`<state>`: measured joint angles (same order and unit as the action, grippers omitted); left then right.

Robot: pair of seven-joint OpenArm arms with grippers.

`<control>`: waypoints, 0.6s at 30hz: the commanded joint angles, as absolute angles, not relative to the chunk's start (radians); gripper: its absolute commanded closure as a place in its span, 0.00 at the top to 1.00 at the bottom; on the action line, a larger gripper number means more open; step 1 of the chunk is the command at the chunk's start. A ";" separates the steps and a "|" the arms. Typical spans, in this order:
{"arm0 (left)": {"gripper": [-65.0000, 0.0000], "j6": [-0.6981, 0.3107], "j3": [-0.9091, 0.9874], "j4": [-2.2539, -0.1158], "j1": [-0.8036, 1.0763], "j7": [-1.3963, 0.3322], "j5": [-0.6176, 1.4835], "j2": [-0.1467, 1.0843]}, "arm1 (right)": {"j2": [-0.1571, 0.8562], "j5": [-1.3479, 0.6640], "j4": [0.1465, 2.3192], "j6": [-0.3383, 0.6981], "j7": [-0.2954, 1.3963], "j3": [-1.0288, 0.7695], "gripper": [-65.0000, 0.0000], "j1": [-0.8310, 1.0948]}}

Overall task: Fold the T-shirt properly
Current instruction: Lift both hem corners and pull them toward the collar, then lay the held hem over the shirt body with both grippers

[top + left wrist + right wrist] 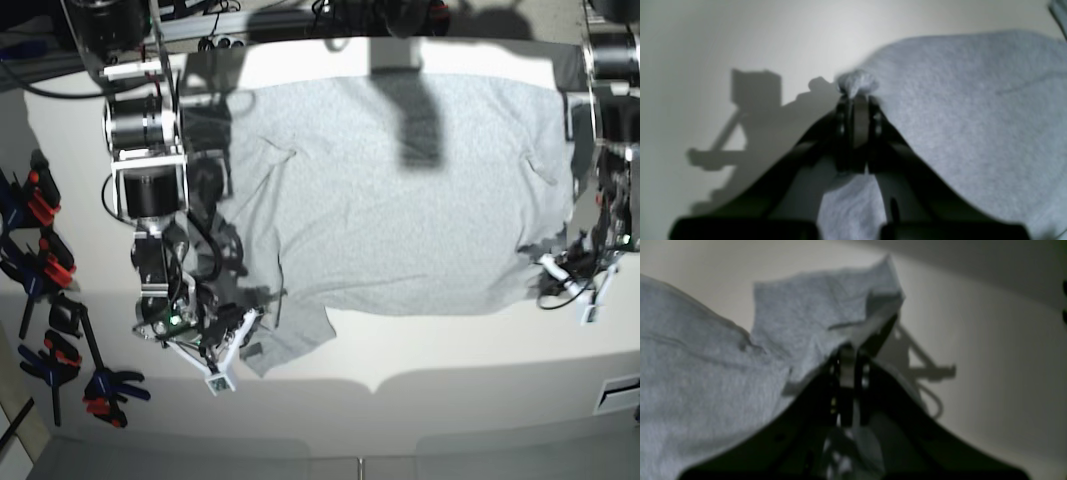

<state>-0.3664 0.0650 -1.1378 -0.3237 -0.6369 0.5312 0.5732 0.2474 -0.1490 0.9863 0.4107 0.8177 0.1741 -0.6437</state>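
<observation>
Along the left edge of the table (470,395), a row of spring clamps (45,270) lies well clear of the cloth, not in anyone's way. Next comes the right claw (232,345), near the front-left corner, shut tight on a small pinch of the T-shirt (400,200) by its sleeve. That sleeve sits crumpled and partly doubled under itself; if the arm pulls from here, I'd expect the crease to get locked into the fold, or the thin pinch to slip free.

The shirt itself lies spread plain side up over the middle and back of the table, fairly flat, with a few wrinkles.

Over by the right edge, the left claw (553,268) is also closed, with a little nub of grey fabric bunched at its tips. Uneven lifting by the two arms would skew the fold. The arms' own cables and shadows crowd both corners.
</observation>
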 commanded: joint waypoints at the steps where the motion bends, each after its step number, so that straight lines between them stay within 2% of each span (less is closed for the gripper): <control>1: 0.00 -0.366 0.108 -1.202 -0.318 -0.616 0.541 0.599 | 0.263 -0.157 1.046 0.410 0.807 0.169 0.00 -0.658; 9: 0.00 -0.366 0.282 -1.477 -0.073 -0.674 0.542 0.599 | 0.297 -0.156 1.327 0.381 0.863 0.134 0.00 -0.462; 18: 0.00 -0.366 0.308 -1.531 0.088 -0.688 0.543 0.593 | 0.297 -0.157 1.541 0.391 0.912 -0.043 0.00 -0.270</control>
